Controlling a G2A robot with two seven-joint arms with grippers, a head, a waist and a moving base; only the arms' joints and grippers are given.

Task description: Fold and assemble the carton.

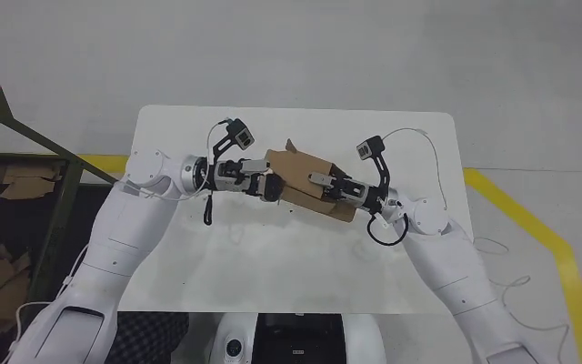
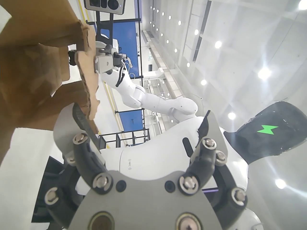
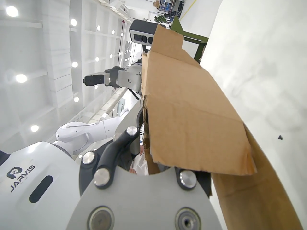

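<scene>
The bare front part of the white bench (image 1: 273,264) is nearest to the robot. Over it the two arms come in from both sides and meet at the middle. The carton (image 1: 305,173) is there, of brown cardboard, held up slanted in the air above the middle of the bench between the two tools. It is not yet a closed box: its walls are partly raised and some flaps stand out loose, one of them pointing toward the far edge.

The right tool (image 1: 320,180) is at the right end of the carton and is clenched on one wall of it. In the right wrist view one finger (image 3: 141,119) lies close against the rough edge of the panel, and the other is hidden behind the cardboard. The left tool (image 1: 269,186) is at the left end of the carton and is released, its jaws wide apart. One of its fingers (image 2: 80,118) is just beside the edge of a flap, and the other stands free in the air.

Beyond the bench is grey floor with a yellow line (image 1: 518,214). Beside the bench on the left, a green rack (image 1: 62,218) holds pieces of cardboard (image 1: 27,185).
</scene>
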